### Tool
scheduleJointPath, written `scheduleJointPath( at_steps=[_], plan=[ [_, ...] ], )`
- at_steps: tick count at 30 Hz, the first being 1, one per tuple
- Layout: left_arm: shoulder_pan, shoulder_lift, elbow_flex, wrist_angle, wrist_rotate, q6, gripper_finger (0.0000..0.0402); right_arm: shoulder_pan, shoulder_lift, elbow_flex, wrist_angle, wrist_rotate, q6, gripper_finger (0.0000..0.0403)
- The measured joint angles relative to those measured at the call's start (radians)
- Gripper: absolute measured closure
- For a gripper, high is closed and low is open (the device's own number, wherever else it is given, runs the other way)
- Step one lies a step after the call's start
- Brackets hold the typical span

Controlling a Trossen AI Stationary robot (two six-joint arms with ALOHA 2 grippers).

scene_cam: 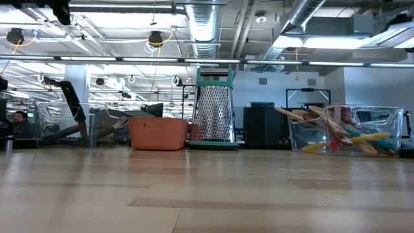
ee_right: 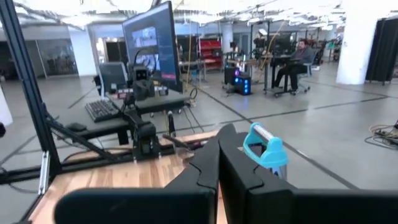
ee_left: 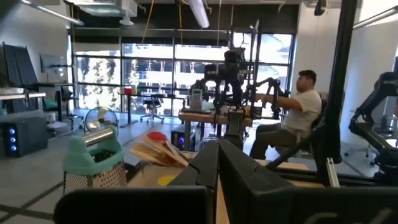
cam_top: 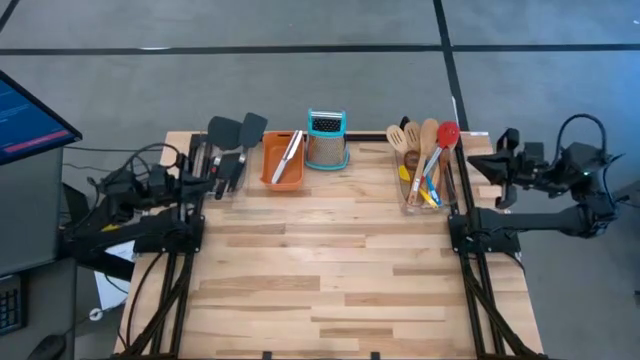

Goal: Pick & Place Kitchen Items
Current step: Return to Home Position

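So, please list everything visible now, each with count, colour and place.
table: one, light wood, under everything.
left bin: one, transparent, back left.
black turners: two, black, left bin.
tray: one, orange, back, beside the box grater.
steel-handled tool: one, silver, in the tray.
box grater: one, steel with teal top, back centre.
right bin: one, transparent, back right.
wooden utensils: about four, brown, right bin.
red spoon: one, red, right bin.
yellow utensil: at least one, yellow, right bin.
monitor: one, blue screen, left of the table.
person: at least one, light shirt, seated beyond the table.
left arm: one, dark, at the table's left edge, jaws shut.
right arm: one, dark, at the table's right edge, jaws shut.
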Motion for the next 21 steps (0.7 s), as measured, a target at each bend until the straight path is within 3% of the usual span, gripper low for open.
scheduleJointPath(
  at_steps=[8, 14, 21],
  plan=[
    [0.000, 0.005, 0.005, -0.019, 0.000, -0.013, 0.0400, 0.000, -0.128, -0.001, -0.043, -0.029, 0.019, 0.0403],
    [0.000, 0.006, 0.005, -0.018, 0.000, -0.011, 0.0400, -0.003, -0.246, -0.064, 0.038, -0.025, -0.002, 0.0403],
    [0.000, 0.006, 0.005, -0.014, 0.005, 0.086, 0.0400, -0.002, -0.230, -0.183, 0.165, -0.026, -0.027, 0.0403]
  ],
)
